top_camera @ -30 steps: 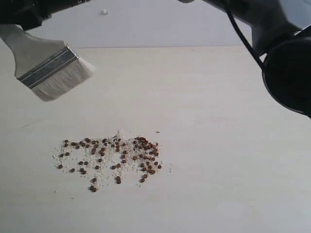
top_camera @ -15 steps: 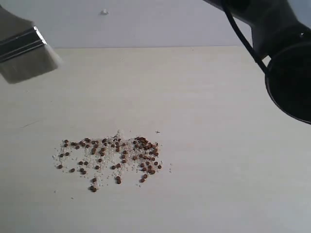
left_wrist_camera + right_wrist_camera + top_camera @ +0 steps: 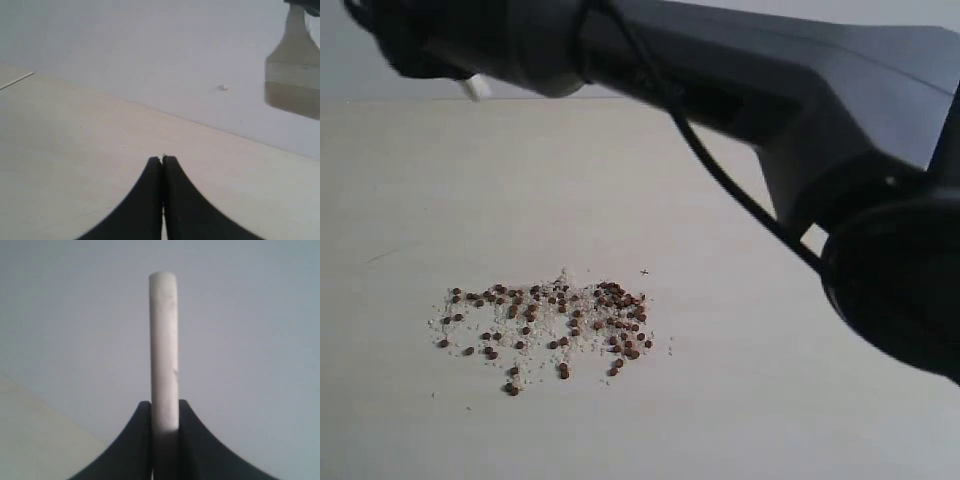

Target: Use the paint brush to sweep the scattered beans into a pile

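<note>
The beans [image 3: 545, 325] lie in a loose band on the pale table, denser at the right end [image 3: 620, 312] than elsewhere. My right gripper [image 3: 165, 407] is shut on the paint brush, whose white handle [image 3: 164, 340] stands edge-on between the jaws. In the exterior view only a small white bit of the brush [image 3: 472, 88] shows under the dark arm at the upper left, far from the beans. The left wrist view shows the brush's ferrule and bristles [image 3: 292, 82] hanging in the air. My left gripper [image 3: 162, 159] is shut on nothing, low over bare table.
Pale off-white crumbs [image 3: 542, 308] are mixed among the beans. The right arm [image 3: 770, 90] stretches across the back of the table from right to upper left. The table's far edge [image 3: 380, 100] meets a grey wall.
The brush has moved up and behind the arm until almost none of it shows in the exterior view. The right arm has swung across the top of that view. The beans have not moved.
</note>
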Tool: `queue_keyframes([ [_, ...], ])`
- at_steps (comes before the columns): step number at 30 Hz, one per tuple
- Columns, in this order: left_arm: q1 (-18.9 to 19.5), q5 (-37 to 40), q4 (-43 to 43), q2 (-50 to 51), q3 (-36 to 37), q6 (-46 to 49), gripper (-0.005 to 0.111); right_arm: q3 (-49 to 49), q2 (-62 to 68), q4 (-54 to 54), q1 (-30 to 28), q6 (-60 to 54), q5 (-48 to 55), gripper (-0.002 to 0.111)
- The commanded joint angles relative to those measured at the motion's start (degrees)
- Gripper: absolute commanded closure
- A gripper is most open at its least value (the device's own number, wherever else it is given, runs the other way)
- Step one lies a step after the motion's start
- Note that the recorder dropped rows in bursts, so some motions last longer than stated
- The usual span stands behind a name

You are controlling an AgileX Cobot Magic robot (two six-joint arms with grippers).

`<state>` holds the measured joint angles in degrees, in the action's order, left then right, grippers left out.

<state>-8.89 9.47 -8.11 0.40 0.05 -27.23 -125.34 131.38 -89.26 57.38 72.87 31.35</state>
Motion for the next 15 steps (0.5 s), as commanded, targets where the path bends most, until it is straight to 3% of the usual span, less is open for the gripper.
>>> queue_keyframes([
  [1,-0.32,-0.10,-0.39,-0.40,-0.05,0.08,0.107,0.17,-1.48,19.61,2.30,-14.55,17.25,0.108],
  [6,-0.32,-0.10,-0.39,-0.40,-0.05,0.08,0.107,1.05,-2.07,30.75,3.62,-10.65,16.72,0.108],
  [10,-0.32,-0.10,-0.39,-0.40,-0.05,0.08,0.107,1.05,-2.07,32.36,6.94,-10.53,16.82,0.108],
  [15,-0.32,-0.10,-0.39,-0.40,-0.05,0.08,0.107,1.05,-3.56,31.16,10.60,-2.45,17.84,0.108],
])
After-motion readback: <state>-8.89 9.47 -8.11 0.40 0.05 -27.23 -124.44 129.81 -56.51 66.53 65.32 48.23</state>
